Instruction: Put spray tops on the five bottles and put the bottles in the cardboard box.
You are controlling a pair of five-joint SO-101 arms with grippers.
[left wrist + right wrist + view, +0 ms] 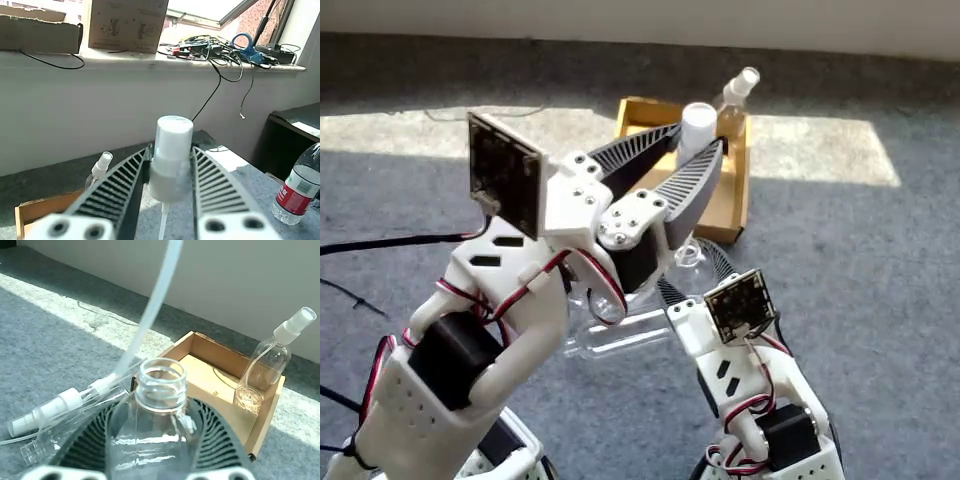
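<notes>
Above the carpet (pixel 880 300), what does each arm carry? asks the visitor beside me.

Upper arm: the left gripper (pixel 170 152), raised, its fingers clamped on a white spray top (pixel 172 135) with the dip tube (pixel 150 315) hanging below, I reply. Lower and nearer: the right gripper (pixel 159 410), closed around an upright clear bottle (pixel 160 385) whose neck is open.

Is the tube in the neck?

Not by my reading. It slants past the left side of the neck, outside the rim. Good practice for this step is to bring the tube's tip over the mouth first. Then straighten the top until it stands in line with the bottle, and only then lower it. The right arm should hold the bottle upright and quiet. A tube caught on the rim would likely bend, or tip the bottle.

Where does the rest stand?

Far side: the cardboard box (pixel 215 352), with one capped bottle (pixel 265 360) upright in its far right corner. Just left of the right gripper: a loose spray top (pixel 45 412). Beneath the arms: a bare bottle (pixel 620 340) lying flat. By this count, two bottles remain to be boxed.
</notes>
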